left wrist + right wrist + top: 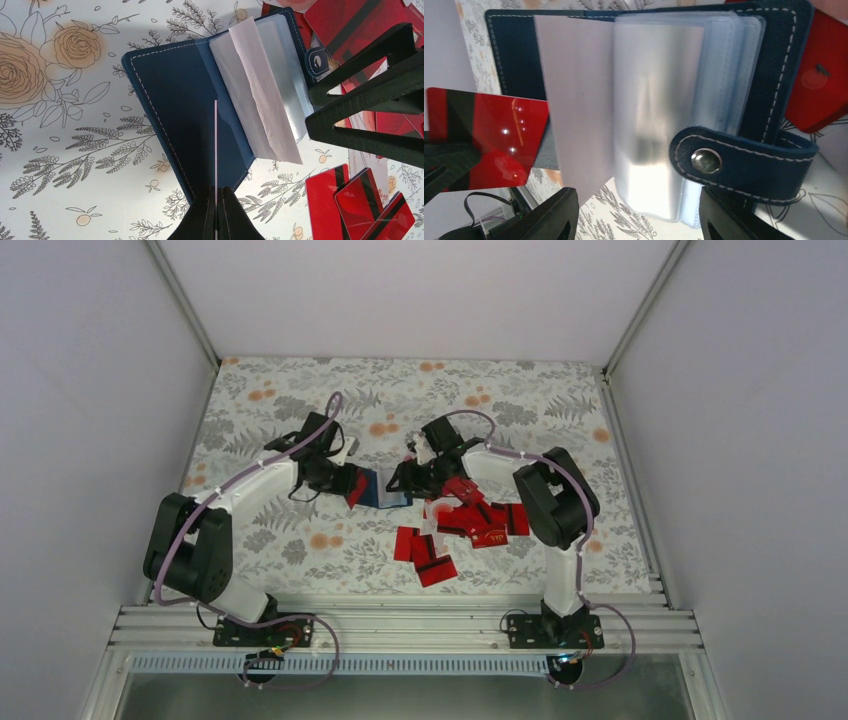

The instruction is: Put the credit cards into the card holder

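1. Noting the left gripper pinched shut on one credit card, seen edge-on as a thin line running up the left wrist frame.
2. The card holder lies open at the centre of the overhead frame, straight ahead of that card. The card's far end sits over the navy inner cover, just left of the clear sleeves (pocket mouths not discernible).
3. Right gripper: jaws apart, straddling the sleeves' end beside the snap strap. No firm grip evident.
4. Overhead, the left arm reaches in from lower left and the right arm folds in from the right.
5. The loose cards are heaped lower right of the holder.
6. Judgement: the card needs shifting right, into a sleeve.
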`<state>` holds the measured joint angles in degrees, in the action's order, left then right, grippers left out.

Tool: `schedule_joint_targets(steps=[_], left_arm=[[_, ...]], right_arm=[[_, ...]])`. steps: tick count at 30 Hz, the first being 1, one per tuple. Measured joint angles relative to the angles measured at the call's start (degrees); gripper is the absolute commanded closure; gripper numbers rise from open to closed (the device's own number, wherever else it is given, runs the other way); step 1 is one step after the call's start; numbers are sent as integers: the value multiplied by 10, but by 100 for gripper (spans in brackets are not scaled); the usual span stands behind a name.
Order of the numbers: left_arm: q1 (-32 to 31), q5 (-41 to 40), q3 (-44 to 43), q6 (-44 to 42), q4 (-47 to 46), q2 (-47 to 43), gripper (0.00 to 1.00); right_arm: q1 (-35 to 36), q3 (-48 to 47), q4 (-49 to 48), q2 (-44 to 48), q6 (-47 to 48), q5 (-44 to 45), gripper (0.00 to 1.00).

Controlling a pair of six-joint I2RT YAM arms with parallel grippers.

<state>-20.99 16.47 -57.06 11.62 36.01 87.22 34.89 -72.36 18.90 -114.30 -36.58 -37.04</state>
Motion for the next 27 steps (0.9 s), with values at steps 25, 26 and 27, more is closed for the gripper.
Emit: schedule_joint_targets(steps=[25, 26, 27], left_arm=[[1, -17, 78, 22, -44, -6, 98], [1, -16, 79, 22, -45, -6, 98], [1, -16, 79, 22, -46, -6, 98]], right_arm=[[0, -50, 61, -31, 36, 17, 41], [0, -50, 66, -29, 38, 19, 41], [0, -50, 71, -27, 39, 21, 41]])
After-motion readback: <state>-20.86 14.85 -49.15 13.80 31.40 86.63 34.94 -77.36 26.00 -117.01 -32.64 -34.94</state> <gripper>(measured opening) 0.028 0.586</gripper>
